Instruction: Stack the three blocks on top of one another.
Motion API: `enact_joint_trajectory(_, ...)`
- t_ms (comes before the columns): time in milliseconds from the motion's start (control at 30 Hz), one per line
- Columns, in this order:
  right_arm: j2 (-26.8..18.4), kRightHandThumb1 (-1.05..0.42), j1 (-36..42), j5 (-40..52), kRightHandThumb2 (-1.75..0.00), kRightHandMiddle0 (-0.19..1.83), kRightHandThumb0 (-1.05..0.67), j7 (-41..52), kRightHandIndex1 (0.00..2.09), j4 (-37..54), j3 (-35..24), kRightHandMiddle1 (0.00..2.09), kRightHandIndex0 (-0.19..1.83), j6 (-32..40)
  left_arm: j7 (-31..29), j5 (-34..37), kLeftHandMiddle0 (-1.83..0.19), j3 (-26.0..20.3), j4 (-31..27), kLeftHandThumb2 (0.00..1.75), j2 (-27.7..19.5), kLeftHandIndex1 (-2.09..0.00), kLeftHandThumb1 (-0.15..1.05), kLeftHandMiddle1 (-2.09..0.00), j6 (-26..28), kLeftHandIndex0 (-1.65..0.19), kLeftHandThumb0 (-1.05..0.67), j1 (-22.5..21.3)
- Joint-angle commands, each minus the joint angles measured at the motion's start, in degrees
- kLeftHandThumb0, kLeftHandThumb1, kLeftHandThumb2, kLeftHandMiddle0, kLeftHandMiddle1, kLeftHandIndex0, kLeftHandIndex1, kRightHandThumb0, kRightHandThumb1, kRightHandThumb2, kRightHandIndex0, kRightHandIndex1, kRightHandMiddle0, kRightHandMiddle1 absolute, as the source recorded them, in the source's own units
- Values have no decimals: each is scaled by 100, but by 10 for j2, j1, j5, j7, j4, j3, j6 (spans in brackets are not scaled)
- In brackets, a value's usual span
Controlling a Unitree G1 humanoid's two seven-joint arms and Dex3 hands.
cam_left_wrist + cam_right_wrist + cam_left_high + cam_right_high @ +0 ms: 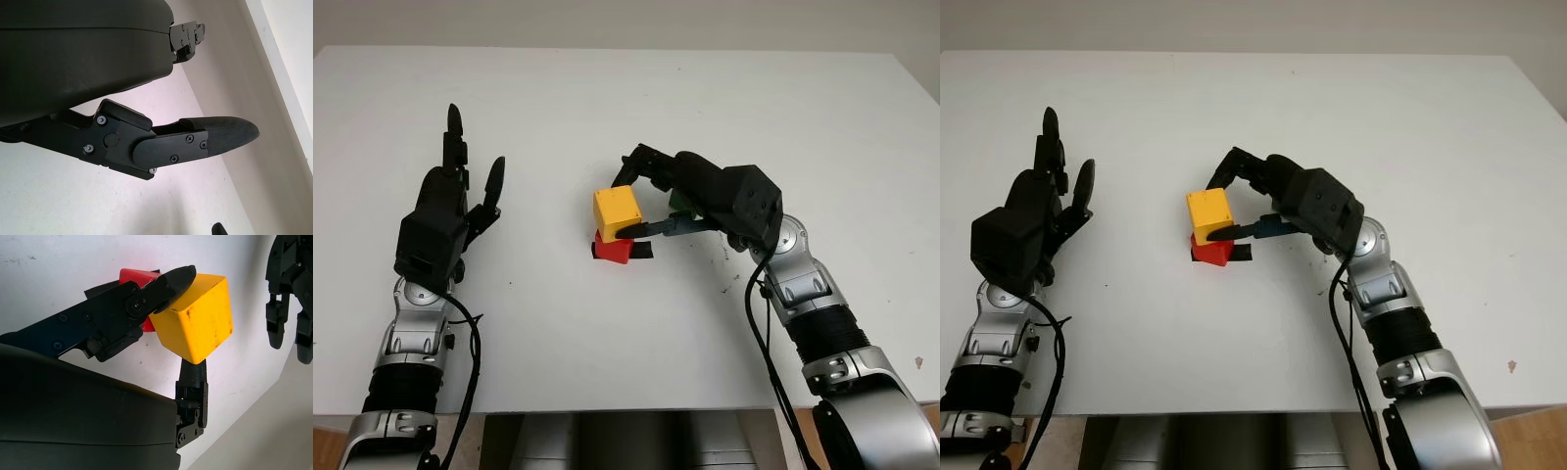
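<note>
White counter [705,108] takes up most of the head views. My left hand [445,211] is up over the counter's left side, open, holding nothing, well apart from the blocks. My right hand [651,201] is at counter center, fingers [171,281] clamped on the yellow block [617,208], one finger on its near side and others over its far side. Yellow block sits tilted over the red block [611,249]; can't tell if it's resting on it or held just above. Red block is on the counter w/ a black patch [644,252] just beside/under it. Green block [682,203] is just behind my right hand's fingers, mostly hidden by the hand, near the red/yellow pair. Wrist view: yellow block pinched btwn my fingers, red edge peeking out behind it.
</note>
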State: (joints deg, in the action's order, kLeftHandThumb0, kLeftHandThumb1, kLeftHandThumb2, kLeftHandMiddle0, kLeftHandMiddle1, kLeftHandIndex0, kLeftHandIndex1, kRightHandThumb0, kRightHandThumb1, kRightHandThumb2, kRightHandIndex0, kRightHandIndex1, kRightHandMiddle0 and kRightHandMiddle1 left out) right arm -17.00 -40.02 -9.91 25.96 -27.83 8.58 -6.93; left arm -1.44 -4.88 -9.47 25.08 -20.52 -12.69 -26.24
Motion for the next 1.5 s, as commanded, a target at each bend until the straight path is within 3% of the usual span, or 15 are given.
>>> enact_joint_trajectory(0, -8, -92, 1, -3, -5, 20, -48, 1, 4, 9, 4, 159, 8, -5, 0, 0, 19, 1, -1, 58, -4, 0, 105, 0, -5, 19, -83, 2)
enact_joint_trajectory(67, -10, -92, 0, -3, -5, 13, -50, 9, 4, 11, 5, 148, 6, 2, 0, 1, 19, 2, 0, 57, -5, -1, 105, 0, -5, 19, -82, 1)
enact_joint_trajectory(200, -18, -88, 1, -10, -5, -5, -64, 23, 2, 26, 13, 63, -14, 6, -4, 3, 19, 1, 3, 58, -5, 0, 105, 0, -10, 19, -82, 2)
enact_joint_trajectory(233, -20, -87, 2, -10, -5, -7, -66, 24, 2, 31, 13, 51, -17, 5, -5, 4, 19, 1, 3, 58, -6, 0, 105, 0, -10, 19, -82, 2)
enact_joint_trajectory(467, -32, -90, 3, -3, -6, -19, -83, 33, 0, 65, 10, 4, -19, -15, -9, 9, 19, 0, -1, 57, -5, 0, 105, 0, -7, 19, -83, 5)
enact_joint_trajectory(600, -42, -91, 3, 24, -6, -19, -94, 42, 0, 74, -5, 0, -19, -69, -12, 13, 19, -1, -5, 57, -5, 0, 105, 0, -4, 19, -82, 7)
enact_joint_trajectory(733, -68, -91, 2, 73, -5, -19, -96, 80, 0, 130, -35, 0, -19, -40, -12, 13, 19, -1, -6, 57, -4, 0, 105, 0, -7, 19, -82, 9)
enact_joint_trajectory(867, -92, -88, -29, 135, -5, -19, -89, 89, 0, 171, -91, 0, -19, -4, -12, 12, 19, -1, -5, 57, -5, 0, 105, 0, -8, 19, -82, 9)
enact_joint_trajectory(1000, -138, -85, -73, 92, -4, -7, -80, 36, 0, 148, -124, 6, -19, -41, -17, 16, 19, -2, -8, 57, -7, 0, 105, 0, -2, 19, -82, 9)
enact_joint_trajectory(1133, -196, -81, -125, 8, -4, 8, -80, -2, 4, 44, -107, 14, -14, -114, -20, 21, 19, -3, -2, 58, -6, 0, 105, 0, -6, 19, -83, 8)
enact_joint_trajectory(1267, -222, -79, -161, -38, -4, 17, -76, -4, 3, -69, -77, 18, -16, -167, -21, 25, 19, -4, -6, 58, -6, 0, 105, 0, -6, 19, -83, 11)
enact_joint_trajectory(1400, -242, -79, -178, -106, -5, 20, -68, -11, 3, -127, -28, 18, -18, -196, -28, 30, 19, -6, 2, 57, -11, 0, 105, 0, -10, 19, -84, 8)
enact_joint_trajectory(1467, -260, -81, -189, -192, -6, 19, -71, -49, 5, -135, 21, 17, -16, -223, -27, 28, 19, -6, 8, 56, -13, 0, 105, 0, -16, 19, -84, 5)
